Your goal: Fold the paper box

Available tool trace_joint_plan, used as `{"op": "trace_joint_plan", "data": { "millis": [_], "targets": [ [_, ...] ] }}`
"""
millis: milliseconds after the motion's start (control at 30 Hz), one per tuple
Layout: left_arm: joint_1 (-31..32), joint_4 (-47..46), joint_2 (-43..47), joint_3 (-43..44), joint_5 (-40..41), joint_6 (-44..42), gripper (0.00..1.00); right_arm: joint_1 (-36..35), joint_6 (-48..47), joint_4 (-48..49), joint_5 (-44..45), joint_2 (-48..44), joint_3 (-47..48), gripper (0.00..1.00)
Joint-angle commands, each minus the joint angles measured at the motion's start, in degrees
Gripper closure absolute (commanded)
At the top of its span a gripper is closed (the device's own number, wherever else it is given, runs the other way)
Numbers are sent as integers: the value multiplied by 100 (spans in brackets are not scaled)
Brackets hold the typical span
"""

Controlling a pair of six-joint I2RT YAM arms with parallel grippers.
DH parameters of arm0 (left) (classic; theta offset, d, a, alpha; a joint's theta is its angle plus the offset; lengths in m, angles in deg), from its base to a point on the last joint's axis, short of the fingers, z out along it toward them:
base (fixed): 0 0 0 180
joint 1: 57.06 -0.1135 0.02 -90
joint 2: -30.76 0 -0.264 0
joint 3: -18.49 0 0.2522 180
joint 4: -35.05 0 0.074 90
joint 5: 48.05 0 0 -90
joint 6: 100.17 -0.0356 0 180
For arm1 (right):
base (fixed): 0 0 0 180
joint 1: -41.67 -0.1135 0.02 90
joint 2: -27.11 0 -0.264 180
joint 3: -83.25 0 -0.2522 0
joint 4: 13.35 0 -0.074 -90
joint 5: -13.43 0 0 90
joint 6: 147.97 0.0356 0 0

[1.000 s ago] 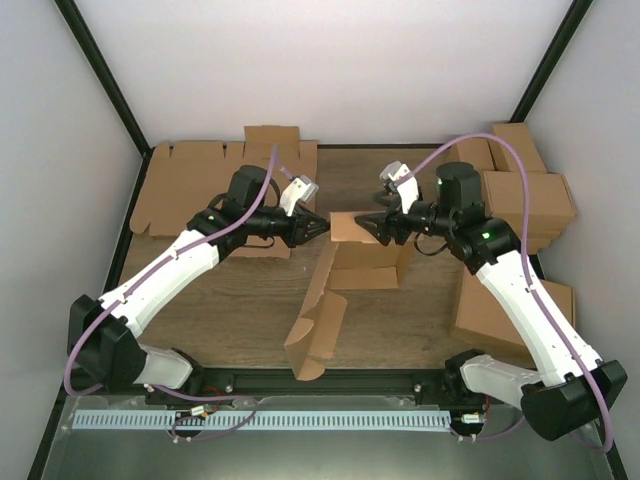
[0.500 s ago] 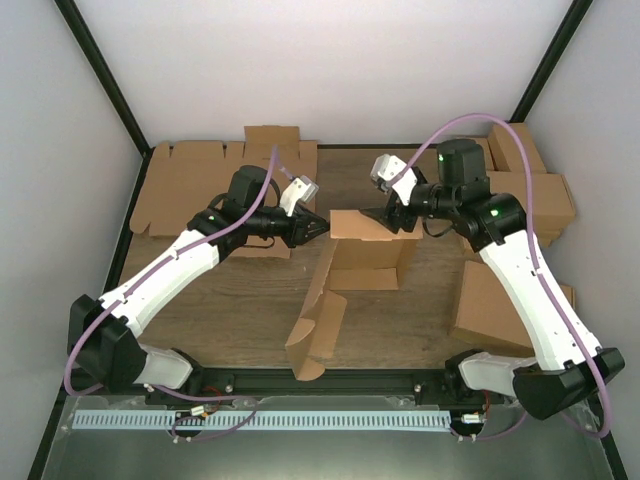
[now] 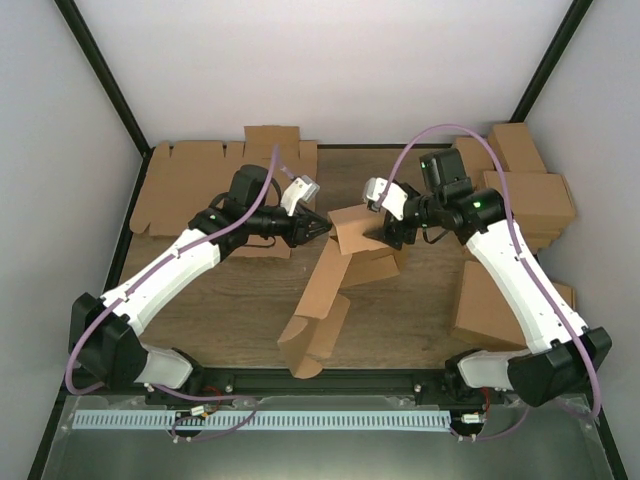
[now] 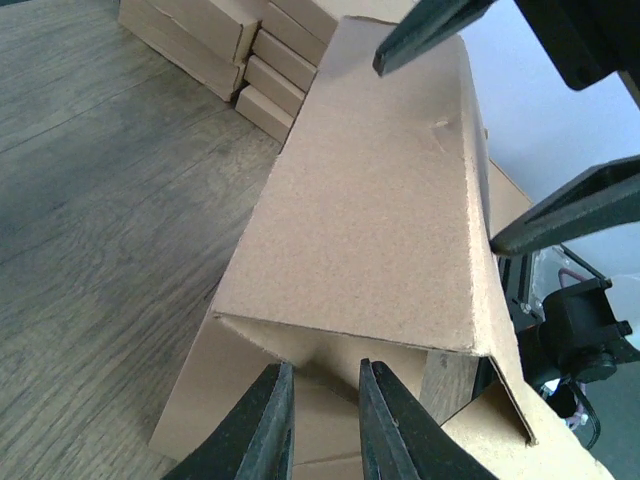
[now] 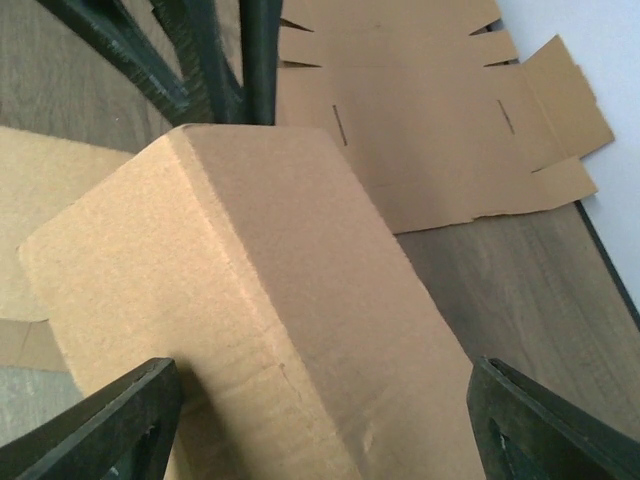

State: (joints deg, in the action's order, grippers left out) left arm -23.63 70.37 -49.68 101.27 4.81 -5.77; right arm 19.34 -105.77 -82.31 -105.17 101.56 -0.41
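- Centre of the table [image 3: 230, 300]: the paper box [image 3: 345, 260] sits half-formed, its far wall raised and a long flap trailing toward the arm bases.
- The flat sheets [image 3: 190, 185] at back left and the cartons [image 3: 525, 195] at right are out of play.
- The left gripper [image 3: 318, 229] is narrow, holding nothing by the wall's left end.
- The right gripper [image 3: 384, 235] is spread wide astride the wall, holding nothing.
- Best play, I'd say: anchor firmly on the left and press along the crease, not mid-panel.
- No readable print or labels anywhere.
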Motion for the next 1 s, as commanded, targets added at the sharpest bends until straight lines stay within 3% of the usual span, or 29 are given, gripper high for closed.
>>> {"op": "trace_joint_plan", "data": {
  "millis": [0, 300, 667, 967],
  "targets": [
    [23, 288, -181, -33, 94, -75, 80, -42, -261, 180, -141, -339, -365, 18],
    [23, 286, -236, -24, 90, -62, 79, -52, -732, 821, -304, -868, -1161, 18],
    [25, 219, -180, -47, 75, 40, 76, -65, -1029, 1286, 44, -935, -1463, 20],
    [28, 450, 69, -42, 199, 195, 54, -130, -1216, 1424, 173, -794, -1581, 26]
  ]
}}
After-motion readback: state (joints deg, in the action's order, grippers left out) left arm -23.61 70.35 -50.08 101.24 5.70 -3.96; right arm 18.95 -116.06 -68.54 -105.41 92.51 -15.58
